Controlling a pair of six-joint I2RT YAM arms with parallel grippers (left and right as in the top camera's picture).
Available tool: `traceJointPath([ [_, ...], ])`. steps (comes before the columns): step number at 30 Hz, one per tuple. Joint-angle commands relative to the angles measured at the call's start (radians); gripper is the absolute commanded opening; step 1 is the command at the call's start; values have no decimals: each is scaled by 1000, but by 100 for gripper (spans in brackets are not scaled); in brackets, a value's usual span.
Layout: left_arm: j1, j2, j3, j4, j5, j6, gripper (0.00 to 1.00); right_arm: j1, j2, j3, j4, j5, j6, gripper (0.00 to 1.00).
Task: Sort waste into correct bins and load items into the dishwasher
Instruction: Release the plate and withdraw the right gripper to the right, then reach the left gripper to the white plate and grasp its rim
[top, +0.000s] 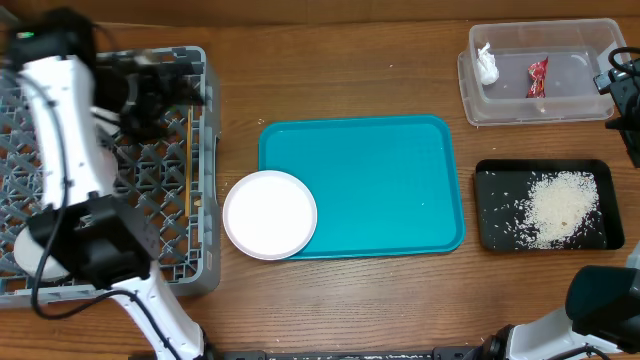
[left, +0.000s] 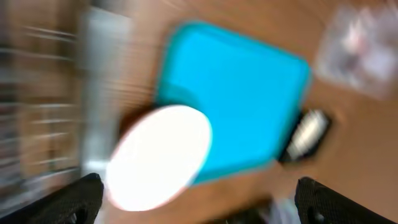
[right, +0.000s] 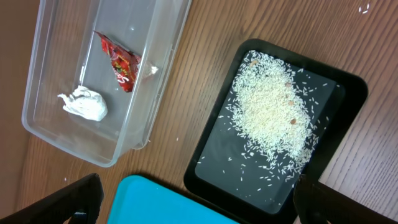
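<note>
Nearest me, the plate (top: 269, 214) lies partly on the teal tray's (top: 380, 180) left edge, partly on the table (top: 350, 60). Right of that, the rice (top: 560, 203) sits in the black tray (top: 492, 215). Further back, my left gripper (top: 158, 92) hangs over the rack (top: 207, 200), jaws wide and empty; its camera is blurred. Farthest, tissue (top: 486, 64) and wrapper (top: 537, 77) lie in the tub (top: 470, 95); my right gripper (right: 205, 208) is spread wide nearby, holding nothing
</note>
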Motion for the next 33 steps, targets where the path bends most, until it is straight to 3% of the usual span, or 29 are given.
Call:
traceJointPath([
  [1, -171, -19, -88, -4, 124, 112, 96, -2, -5, 13, 3, 3, 1, 100],
  [4, -320, -19, -143, 9, 40, 111, 87, -2, -5, 13, 3, 3, 1, 100],
  [6, -425, -19, -166, 42, -56, 47, 81, -2, -5, 13, 3, 3, 1, 100],
  [11, -689, -18, -202, 119, -666, -402, 76, -2, -5, 13, 3, 3, 1, 100],
  [14, -804, -18, -247, 116, -874, -597, 66, -2, -5, 13, 3, 3, 1, 100],
  [18, -886, -18, -329, 167, -928, -722, 50, -2, -5, 13, 3, 3, 1, 100],
  [24, -942, -15, -458, 330, -901, -727, 45, -2, -5, 13, 3, 3, 1, 100],
  [33, -950, -15, -586, 414, -982, -814, 43, -2, -5, 13, 3, 3, 1, 100],
])
